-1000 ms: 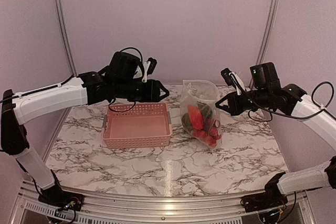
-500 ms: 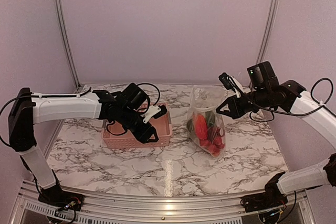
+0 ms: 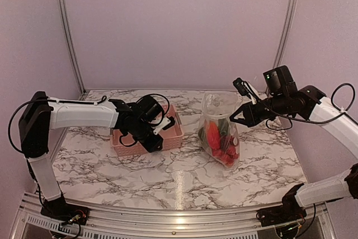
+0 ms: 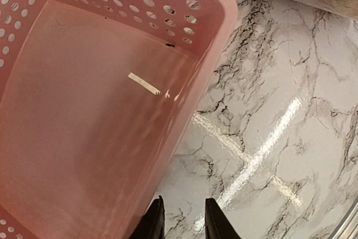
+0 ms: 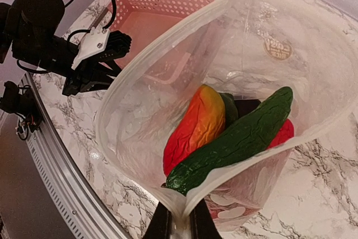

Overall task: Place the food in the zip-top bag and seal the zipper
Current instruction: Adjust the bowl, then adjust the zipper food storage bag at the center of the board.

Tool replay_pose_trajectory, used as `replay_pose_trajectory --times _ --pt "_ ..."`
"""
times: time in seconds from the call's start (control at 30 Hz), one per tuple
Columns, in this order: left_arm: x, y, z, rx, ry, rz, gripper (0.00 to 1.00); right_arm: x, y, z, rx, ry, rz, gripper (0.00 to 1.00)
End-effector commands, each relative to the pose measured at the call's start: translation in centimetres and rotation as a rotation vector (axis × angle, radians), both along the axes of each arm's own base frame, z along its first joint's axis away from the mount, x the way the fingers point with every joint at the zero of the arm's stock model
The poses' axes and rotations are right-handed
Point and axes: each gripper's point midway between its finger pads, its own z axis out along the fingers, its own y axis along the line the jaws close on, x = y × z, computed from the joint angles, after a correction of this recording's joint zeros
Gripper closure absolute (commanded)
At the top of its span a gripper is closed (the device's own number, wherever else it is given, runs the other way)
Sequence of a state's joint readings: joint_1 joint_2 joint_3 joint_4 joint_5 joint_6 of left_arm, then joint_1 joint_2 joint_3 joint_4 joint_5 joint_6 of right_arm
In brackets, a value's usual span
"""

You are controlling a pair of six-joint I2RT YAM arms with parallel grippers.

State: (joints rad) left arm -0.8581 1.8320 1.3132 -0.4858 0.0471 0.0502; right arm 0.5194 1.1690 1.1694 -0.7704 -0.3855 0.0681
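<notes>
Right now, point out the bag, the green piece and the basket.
zip-top bag (image 5: 134, 116): right wrist view, clear side wall.
green piece (image 5: 235, 138): right wrist view, mid-length.
pink basket (image 4: 84, 116): left wrist view, bare floor.

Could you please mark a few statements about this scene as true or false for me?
The pink basket is empty. True.
The zip-top bag is sealed. False: its mouth gapes open.
The right gripper pinches the bag's mouth edge. True.
The left gripper holds a green piece. False: it holds nothing and sits at the basket's edge.
The food lies inside the bag. True.
</notes>
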Motion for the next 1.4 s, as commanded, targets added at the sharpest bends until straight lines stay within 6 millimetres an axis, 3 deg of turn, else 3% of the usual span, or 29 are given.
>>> replay_pose_trajectory --times 0.0,0.17,0.27,0.4,0.63,0.73,0.9,1.07,1.27,1.37 --pt "2.9 4.4 -1.1 0.108 -0.042 0.232 0.75 0.1 1.1 1.7 0.052 -0.028 0.019 0.98" --pt "6.5 7.3 -0.2 -0.018 -0.048 0.458 0.74 0.1 1.5 1.4 0.051 -0.016 0.034 0.98" --pt "8.7 7.2 0.7 -0.113 -0.049 0.498 0.73 -0.1 1.7 1.1 0.052 -0.005 0.045 0.98" --pt "10.0 2.9 3.6 -0.240 -0.014 0.402 0.69 -1.0 2.2 1.1 0.056 0.009 0.082 0.98" --pt "9.8 -2.7 13.4 -0.527 -0.062 0.376 0.57 -3.4 3.0 1.3 0.047 0.039 0.164 0.98" --pt "9.7 -4.5 15.7 -0.617 -0.049 0.344 0.52 -4.4 3.2 1.9 0.058 0.048 0.192 0.98" --pt "9.1 -7.9 16.8 -0.726 0.081 0.301 0.45 -5.3 2.9 2.1 0.054 0.065 0.205 0.98" --pt "8.7 -11.4 18.3 -0.784 0.140 0.298 0.44 -6.0 2.6 1.2 0.031 0.096 0.218 0.98" --pt "9.0 -14.5 17.9 -0.692 0.198 0.373 0.45 -6.1 2.6 1.5 0.043 0.097 0.211 0.98" --pt "8.8 -14.8 16.4 -0.643 0.221 0.409 0.49 -6.1 2.6 1.5 0.043 0.098 0.210 0.98"
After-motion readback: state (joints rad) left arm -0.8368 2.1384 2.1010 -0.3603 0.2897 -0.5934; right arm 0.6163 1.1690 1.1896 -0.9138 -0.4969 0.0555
